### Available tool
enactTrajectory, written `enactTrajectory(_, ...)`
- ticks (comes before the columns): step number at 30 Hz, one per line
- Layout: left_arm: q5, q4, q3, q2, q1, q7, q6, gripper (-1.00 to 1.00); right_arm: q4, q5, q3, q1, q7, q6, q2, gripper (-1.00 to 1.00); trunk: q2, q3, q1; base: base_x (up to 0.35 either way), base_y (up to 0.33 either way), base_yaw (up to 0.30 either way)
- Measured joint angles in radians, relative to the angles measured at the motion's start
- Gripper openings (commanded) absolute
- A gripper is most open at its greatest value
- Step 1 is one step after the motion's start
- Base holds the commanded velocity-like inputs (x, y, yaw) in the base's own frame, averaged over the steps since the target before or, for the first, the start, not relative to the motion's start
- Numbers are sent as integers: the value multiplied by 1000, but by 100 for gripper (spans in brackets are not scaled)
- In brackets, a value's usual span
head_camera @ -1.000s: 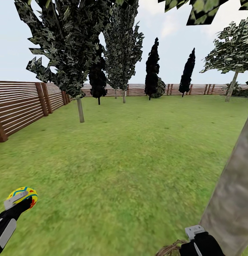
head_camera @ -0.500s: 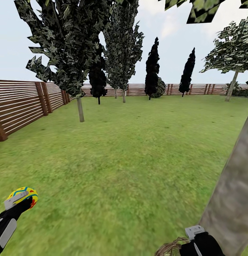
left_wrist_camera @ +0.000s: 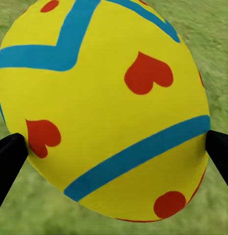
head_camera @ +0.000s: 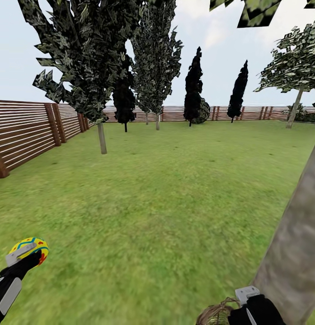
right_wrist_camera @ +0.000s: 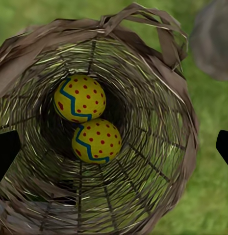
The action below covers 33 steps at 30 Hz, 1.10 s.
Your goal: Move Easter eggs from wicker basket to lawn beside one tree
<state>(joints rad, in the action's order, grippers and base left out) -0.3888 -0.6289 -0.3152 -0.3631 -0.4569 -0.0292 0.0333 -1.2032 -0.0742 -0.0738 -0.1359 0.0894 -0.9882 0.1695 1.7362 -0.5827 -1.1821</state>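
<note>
Nestling inside wicker basket (right_wrist_camera: 158, 147): two Easter eggs (right_wrist_camera: 80, 98)

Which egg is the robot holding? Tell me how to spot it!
Look low over the lawn, where the left gripper grips one Easter egg. It is yellow with blue zigzag stripes and red hearts, while the two eggs in the wicker basket have small red dots.

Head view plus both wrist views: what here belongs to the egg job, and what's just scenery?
Job:
- Easter egg clamped in the left tool
- two dotted eggs inside the wicker basket
- right tool at the basket
- grey-brown tree trunk
- lawn

Scenery:
- wooden fence
- dark cypresses
</note>
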Motion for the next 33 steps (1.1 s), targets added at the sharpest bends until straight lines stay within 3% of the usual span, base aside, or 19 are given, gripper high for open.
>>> enactTrajectory(5, 2, 0, 1, 21, 0, -1, 0, -100, 0, 0, 0, 0, 0, 0, 0, 100, 35, -16, -19, 0, 0, 0)
enactTrajectory(33, 2, 0, 1, 23, 0, -1, 0, -100, 2, 0, 0, 0, 0, 0, 0, 100, 231, -103, -127, 0, 0, 0)
